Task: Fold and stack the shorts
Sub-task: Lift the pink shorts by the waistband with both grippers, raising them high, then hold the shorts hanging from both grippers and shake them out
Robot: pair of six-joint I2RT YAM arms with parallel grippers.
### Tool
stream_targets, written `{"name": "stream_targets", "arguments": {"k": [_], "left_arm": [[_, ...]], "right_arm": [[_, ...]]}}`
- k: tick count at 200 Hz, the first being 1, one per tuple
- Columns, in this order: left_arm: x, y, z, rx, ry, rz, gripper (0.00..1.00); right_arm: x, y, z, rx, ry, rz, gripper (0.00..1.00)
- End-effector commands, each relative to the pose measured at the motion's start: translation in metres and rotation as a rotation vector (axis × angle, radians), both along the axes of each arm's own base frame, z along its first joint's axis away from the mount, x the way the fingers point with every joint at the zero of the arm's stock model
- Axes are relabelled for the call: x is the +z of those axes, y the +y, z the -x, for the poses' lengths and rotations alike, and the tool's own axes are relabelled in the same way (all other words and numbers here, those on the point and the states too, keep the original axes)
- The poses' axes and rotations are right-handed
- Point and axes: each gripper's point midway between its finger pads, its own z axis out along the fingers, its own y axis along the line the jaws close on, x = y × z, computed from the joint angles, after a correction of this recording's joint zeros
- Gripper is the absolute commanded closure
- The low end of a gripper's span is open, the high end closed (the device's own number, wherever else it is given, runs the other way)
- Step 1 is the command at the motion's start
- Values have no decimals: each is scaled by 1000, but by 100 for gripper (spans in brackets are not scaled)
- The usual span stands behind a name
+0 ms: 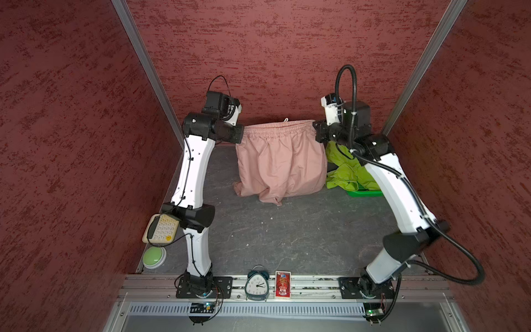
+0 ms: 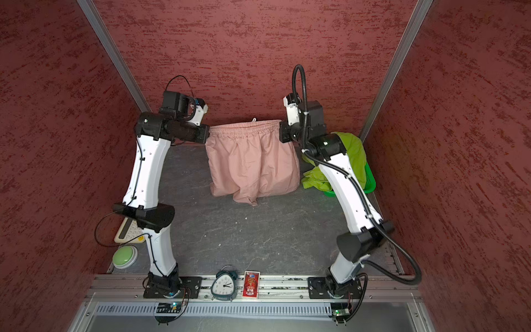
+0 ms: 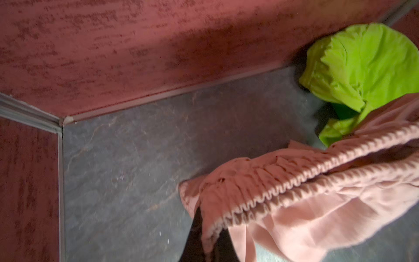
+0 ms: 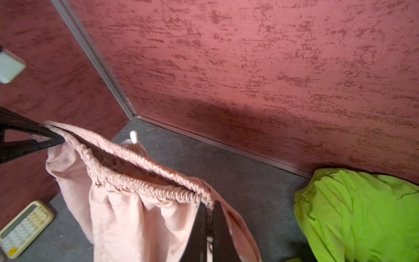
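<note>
Left claw (image 1: 242,135) is clamping shut on one end of the gathered waistband of the pink shorts (image 1: 280,163), and right claw (image 1: 316,133) is clamping shut on the opposite end, so the waistband is stretching in a nearly level line between the two claws. In the right wrist view the dark fingers (image 4: 199,226) of the right claw are pressing together over the elastic, with the left claw pinching the far end. Both claws are holding the garment up off the grey table (image 1: 287,230); the legs are hanging straight below them, and the hems are bunching where they are reaching the table. A white drawstring (image 1: 286,120) is poking up from the waistband midway between the claws. The lime green shorts (image 1: 342,172) are lying crumpled below and just outside the right claw, draping over a green basket (image 1: 365,193). A cream calculator (image 1: 162,228) is sitting well back from the left claw, beside that arm's elbow.
</note>
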Motion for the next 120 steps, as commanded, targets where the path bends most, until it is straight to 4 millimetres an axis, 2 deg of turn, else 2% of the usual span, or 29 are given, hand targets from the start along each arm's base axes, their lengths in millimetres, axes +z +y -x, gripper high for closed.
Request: {"name": "stream_targets", "arguments": {"k": [1,14,29,48,65,75,87,100,120], "left_arm": [[5,40,-22,95,-46,10,100],[13,47,-37,113,-112,33,100],[31,44,-51,85,-228,24,100],[76,40,-56,67,-420,11,100],[123,39,-50,52,-571,12,100],[147,39,-44,46,-643,11,100],[166,41,-38,40,-705,-20,100],[173,44,-35,49,-732,-64,100],[164,53,-29,81,-718,-124,100]], "right_arm": [[13,-7,-36,-17,-64,45,100],[24,-2,-52,-4,-117,51,100],[44,-4,-63,-15,-204,37,100],[74,-9,-65,-24,-314,1,100],[93,-10,-62,-15,-395,-11,100],[101,-13,-58,-18,-430,-17,100],[104,-19,-56,-32,-454,-24,100],[103,-24,-51,-33,-476,-15,100],[85,-26,-41,-16,-487,20,100]]}}
